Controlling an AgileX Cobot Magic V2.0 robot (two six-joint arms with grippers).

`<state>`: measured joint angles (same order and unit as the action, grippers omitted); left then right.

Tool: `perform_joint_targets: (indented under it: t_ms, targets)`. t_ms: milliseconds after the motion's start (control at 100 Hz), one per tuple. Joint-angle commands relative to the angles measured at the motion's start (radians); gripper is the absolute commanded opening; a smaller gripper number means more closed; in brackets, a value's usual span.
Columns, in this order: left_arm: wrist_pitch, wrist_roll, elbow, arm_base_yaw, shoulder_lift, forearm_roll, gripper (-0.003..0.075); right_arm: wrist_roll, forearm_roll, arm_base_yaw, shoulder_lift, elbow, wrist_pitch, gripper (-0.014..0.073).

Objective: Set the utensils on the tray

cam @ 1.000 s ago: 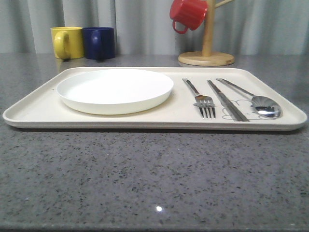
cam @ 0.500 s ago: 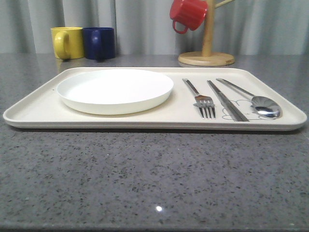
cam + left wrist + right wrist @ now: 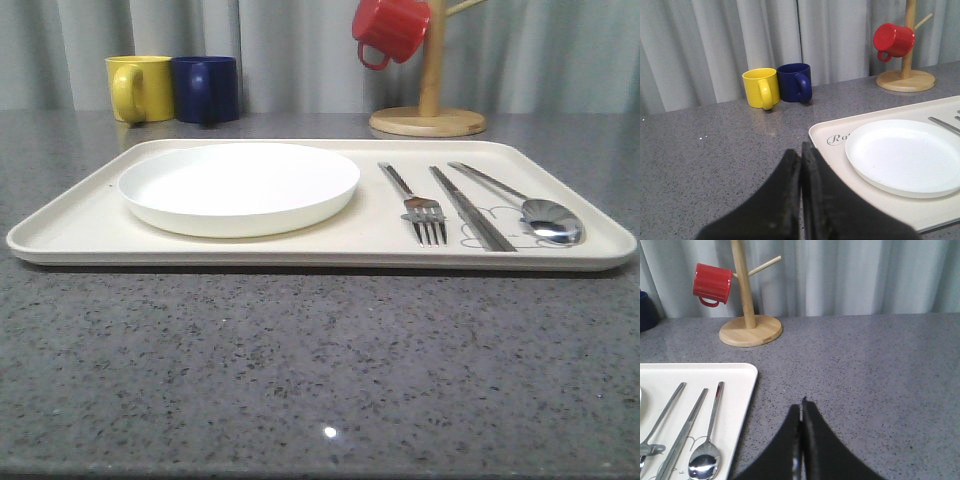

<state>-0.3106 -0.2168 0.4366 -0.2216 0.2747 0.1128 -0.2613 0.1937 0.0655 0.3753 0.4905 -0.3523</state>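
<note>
Nearest, bare speckled grey countertop (image 3: pixel 320 370) in front of the cream tray (image 3: pixel 70 235), nothing lying across it. On the tray's left half, the round white plate (image 3: pixel 238 187), flat and unloaded. On the tray's right half, beside the plate, the fork (image 3: pixel 413 203), then the paired metal sticks (image 3: pixel 468 208), then the spoon (image 3: pixel 525 203), side by side without touching, none overlapped by anything. Long axes running front to back across the tray, slightly fanned; fork tines and spoon bowl toward the tray's near rim, handles toward its far rim. Beyond the tray's far left corner, a yellow mug (image 3: pixel 139 88) touching a blue mug (image 3: pixel 206 88). Beyond its far right side, a wooden mug tree (image 3: pixel 430 95) with a red mug (image 3: pixel 390 30) hung on a peg. Left gripper (image 3: pixel 801 150) off the tray's left end, fingers pressed together, holding nothing. Right gripper (image 3: pixel 801 407) off the tray's right end, over bare counter, likewise closed and empty.
</note>
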Motion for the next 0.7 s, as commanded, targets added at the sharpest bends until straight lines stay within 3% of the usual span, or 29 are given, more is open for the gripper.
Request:
perform_joint_targets:
  t_ms: [0, 690]
  targets:
    - [0.081, 0.011, 0.026, -0.004, 0.009, 0.005, -0.0018, 0.01, 0.018, -0.008, 0.005, 0.026, 0.064, -0.0068]
    - [0.081, 0.011, 0.026, -0.004, 0.009, 0.005, -0.0018, 0.01, 0.006, -0.008, 0.005, 0.019, 0.074, -0.0068]
